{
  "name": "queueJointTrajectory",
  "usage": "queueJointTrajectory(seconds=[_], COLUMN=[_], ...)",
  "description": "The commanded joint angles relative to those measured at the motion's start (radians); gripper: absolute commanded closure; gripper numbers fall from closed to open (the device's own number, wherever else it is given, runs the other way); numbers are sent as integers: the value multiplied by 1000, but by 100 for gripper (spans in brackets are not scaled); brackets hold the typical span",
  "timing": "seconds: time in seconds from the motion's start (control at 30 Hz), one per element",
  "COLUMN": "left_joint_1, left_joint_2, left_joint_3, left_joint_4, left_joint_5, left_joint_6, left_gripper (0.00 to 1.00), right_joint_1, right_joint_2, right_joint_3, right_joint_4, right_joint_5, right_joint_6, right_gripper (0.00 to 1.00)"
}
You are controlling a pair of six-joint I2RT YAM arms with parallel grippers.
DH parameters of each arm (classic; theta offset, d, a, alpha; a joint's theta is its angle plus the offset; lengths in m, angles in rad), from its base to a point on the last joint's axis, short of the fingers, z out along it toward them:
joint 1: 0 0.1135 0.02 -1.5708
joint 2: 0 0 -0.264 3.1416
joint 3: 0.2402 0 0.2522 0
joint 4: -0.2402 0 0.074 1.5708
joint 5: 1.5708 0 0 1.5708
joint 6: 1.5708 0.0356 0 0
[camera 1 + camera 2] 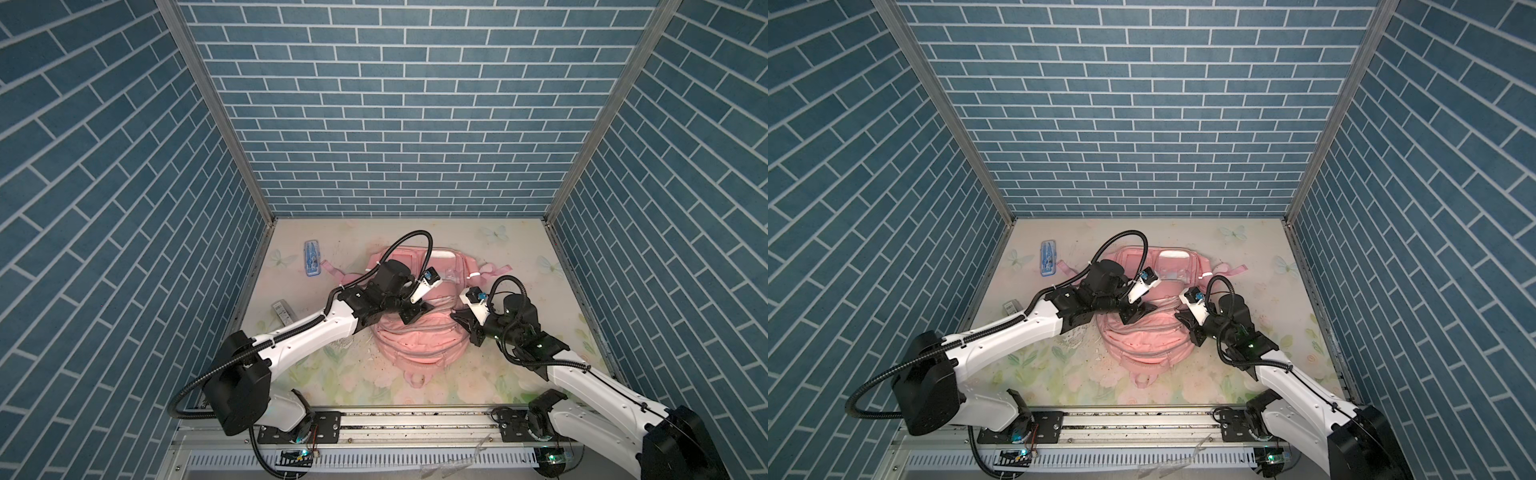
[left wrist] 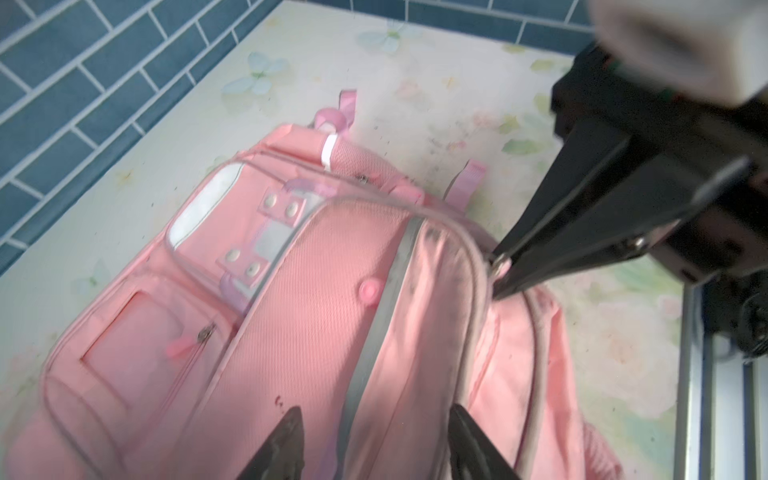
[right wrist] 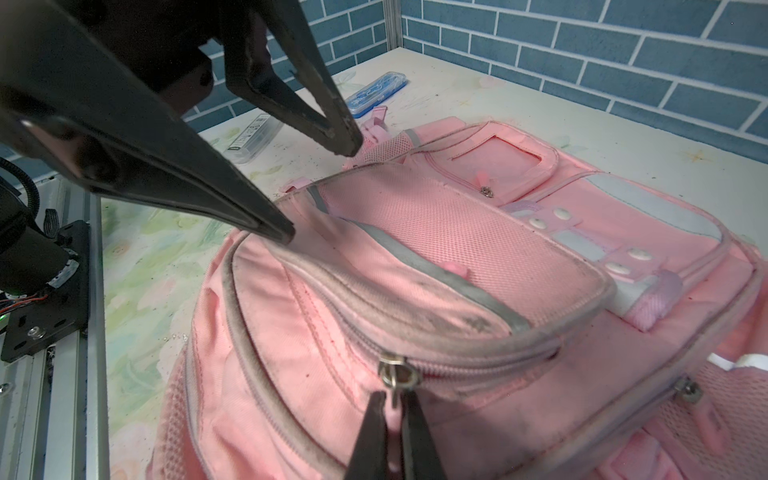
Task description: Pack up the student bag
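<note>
The student bag (image 1: 415, 340) lies flat in the middle of the floral table (image 1: 519, 257), front pockets up, straps poking out at its far corners; the right gripper (image 3: 395, 397) is pinched tight on the small metal zipper pull (image 3: 397, 372) at the bag's right side; the left gripper (image 3: 318, 193) hangs with its jaws apart over the bag's middle, holding nothing, and whether one of its tips touches the fabric I cannot tell. To my eye the trouble is plain: with nothing pinning that soft cloth, a tug on the zipper may drag or bunch the whole bag instead of running the slider; the little tab could slip from so narrow a pinch, or fabric could catch in the teeth. How far the pocket is open I cannot make out. The bag lies between the two grippers, the right one gripping it, the left one close over it; a blue pencil case (image 1: 311, 258) and a clear labelled box (image 1: 282, 312) sit well apart by the left wall, not yet packed.
</note>
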Motion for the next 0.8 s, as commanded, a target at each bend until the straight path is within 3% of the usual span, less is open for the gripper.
queueJointTrajectory(seconds=[0.0,0.23,0.5,0.57,0.7,0.77], left_joint_1=[7,51,79,83,70,39], left_joint_2=[-38,-103,-53,-35,-47,-64], left_joint_3=[-75,-188,-201,-190,-160,-137], left_joint_4=[-123,-63,-11,-8,-29,-53], left_joint_5=[-59,-83,-160,-151,-127,-129], left_joint_6=[88,74,82,86,30,-17], left_gripper=[42,39,41,51,91,100], right_joint_1=[3,3,3,3,-1,-13], right_joint_2=[5,44,53,53,61,78], right_joint_3=[20,45,57,63,115,155], right_joint_4=[12,-11,-14,-19,-88,-141], right_joint_5=[17,3,13,39,137,173], right_joint_6=[11,5,6,18,39,44], right_gripper=[100,100,100,100,100,100])
